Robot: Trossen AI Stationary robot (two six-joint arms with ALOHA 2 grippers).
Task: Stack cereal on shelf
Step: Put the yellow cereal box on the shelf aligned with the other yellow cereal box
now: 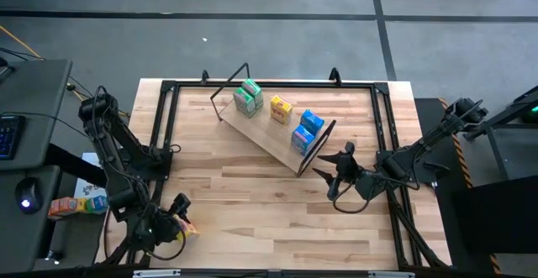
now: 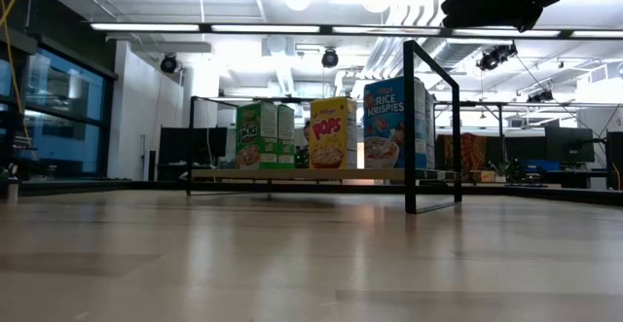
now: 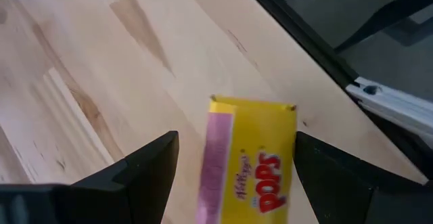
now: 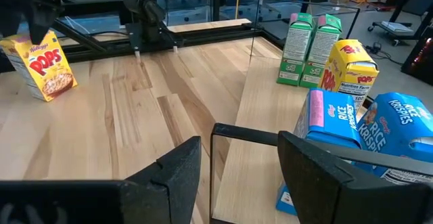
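My left gripper (image 3: 230, 163) sits at the table's near left corner, jaws wide around a yellow Pops box (image 3: 252, 163), fingers not pressing it. My right gripper (image 4: 240, 170) waits open beside the shelf (image 1: 261, 135), which carries five cereal boxes.

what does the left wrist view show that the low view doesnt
Only the left wrist view: the left gripper, open, straddling a yellow Pops box on the table. Only the low view: the shelf carrying green boxes, another yellow box and blue boxes. Both show the wooden tabletop.
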